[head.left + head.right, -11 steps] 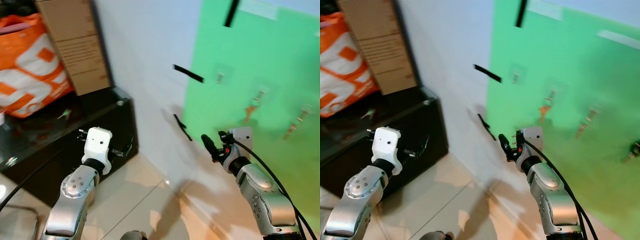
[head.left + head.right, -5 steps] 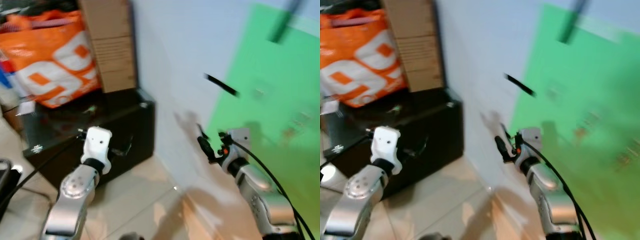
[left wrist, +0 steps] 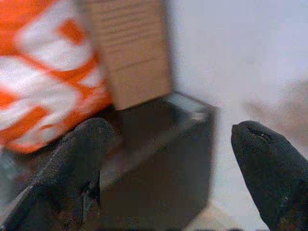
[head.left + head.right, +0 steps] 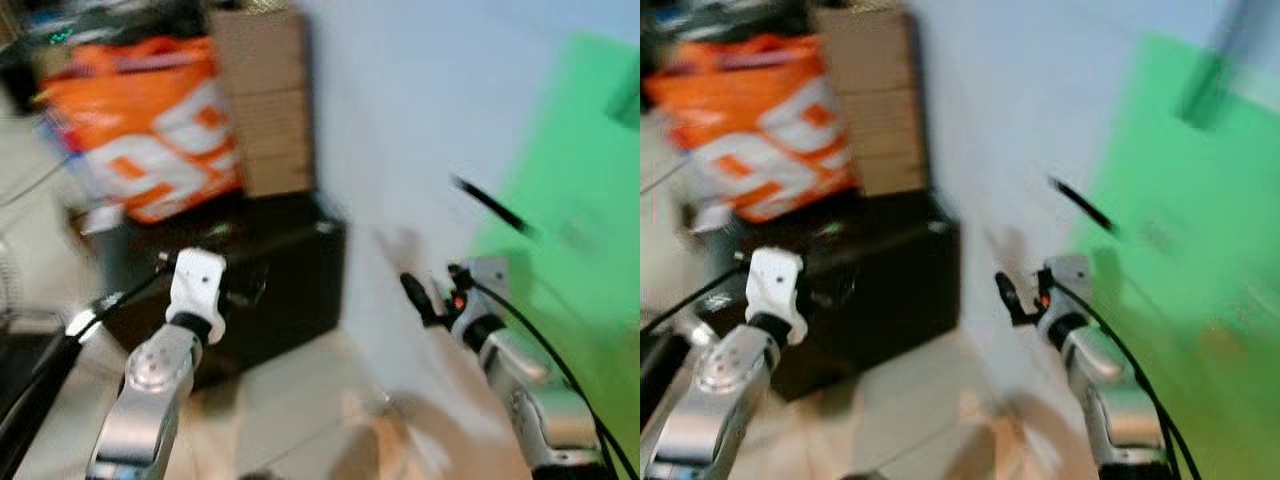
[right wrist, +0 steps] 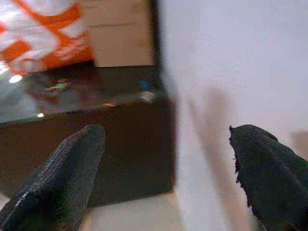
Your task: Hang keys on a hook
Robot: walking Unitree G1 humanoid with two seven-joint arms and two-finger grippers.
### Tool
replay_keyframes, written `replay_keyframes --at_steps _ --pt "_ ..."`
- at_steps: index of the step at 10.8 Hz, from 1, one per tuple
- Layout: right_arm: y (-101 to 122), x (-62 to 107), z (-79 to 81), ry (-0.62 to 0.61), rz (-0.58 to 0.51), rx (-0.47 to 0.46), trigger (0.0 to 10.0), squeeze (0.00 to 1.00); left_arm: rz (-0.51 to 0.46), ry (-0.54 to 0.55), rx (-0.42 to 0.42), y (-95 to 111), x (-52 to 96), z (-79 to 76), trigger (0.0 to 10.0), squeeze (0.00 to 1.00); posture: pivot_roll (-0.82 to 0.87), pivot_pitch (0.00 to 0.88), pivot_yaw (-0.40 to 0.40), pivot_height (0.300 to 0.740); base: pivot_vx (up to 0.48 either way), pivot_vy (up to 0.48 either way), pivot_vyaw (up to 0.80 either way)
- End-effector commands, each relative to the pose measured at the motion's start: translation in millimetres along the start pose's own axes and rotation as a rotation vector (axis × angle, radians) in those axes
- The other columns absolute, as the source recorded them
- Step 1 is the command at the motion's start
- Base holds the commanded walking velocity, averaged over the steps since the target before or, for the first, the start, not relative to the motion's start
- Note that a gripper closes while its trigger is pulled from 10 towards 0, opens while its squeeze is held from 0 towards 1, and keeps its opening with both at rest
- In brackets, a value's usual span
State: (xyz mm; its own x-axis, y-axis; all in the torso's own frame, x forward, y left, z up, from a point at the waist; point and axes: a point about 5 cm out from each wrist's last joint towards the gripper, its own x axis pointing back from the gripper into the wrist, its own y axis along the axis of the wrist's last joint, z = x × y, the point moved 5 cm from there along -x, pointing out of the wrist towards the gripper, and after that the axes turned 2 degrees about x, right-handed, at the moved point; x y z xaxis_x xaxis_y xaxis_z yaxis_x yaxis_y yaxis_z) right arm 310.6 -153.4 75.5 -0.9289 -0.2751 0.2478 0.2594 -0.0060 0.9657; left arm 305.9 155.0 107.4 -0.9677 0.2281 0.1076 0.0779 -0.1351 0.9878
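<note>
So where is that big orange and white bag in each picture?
Left eye view: orange and white bag, upper left, on the black cabinet.
Right eye view: upper left, beside the brown cardboard box.
Left wrist view: left edge, past the left gripper.
Right wrist view: top left corner.
Shared landmark: the cardboard box standing right next to it.

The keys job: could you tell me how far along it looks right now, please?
Nothing looks done yet. Both the left gripper and the right gripper are open and empty, raised toward the black cabinet beside the orange bag. Small items lie on the cabinet top, too blurred to identify. Finding the keys, picking them up and hanging them at the green panel all remain.
</note>
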Motion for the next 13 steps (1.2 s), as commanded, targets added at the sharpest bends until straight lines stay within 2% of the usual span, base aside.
replay_keyframes --at_steps 1,11,13 --pt "4.9 -4.5 11.7 0.033 -0.016 0.003 10.0 1.00 0.025 0.027 -0.010 -5.4 3.4 9.2 10.0 0.00 0.04 0.000 0.007 0.740 0.292 0.000 0.77" --pt "6.4 -6.2 11.5 0.027 -0.027 0.004 10.0 1.00 0.023 0.023 -0.008 -3.8 1.4 7.7 10.0 0.00 0.04 0.000 0.005 0.740 0.296 0.000 0.77" --pt "7.2 -6.2 7.1 0.003 -0.034 -0.006 10.0 1.00 0.019 0.024 -0.007 -2.9 0.9 7.8 10.0 0.00 0.04 0.000 0.004 0.740 0.294 0.000 0.00"
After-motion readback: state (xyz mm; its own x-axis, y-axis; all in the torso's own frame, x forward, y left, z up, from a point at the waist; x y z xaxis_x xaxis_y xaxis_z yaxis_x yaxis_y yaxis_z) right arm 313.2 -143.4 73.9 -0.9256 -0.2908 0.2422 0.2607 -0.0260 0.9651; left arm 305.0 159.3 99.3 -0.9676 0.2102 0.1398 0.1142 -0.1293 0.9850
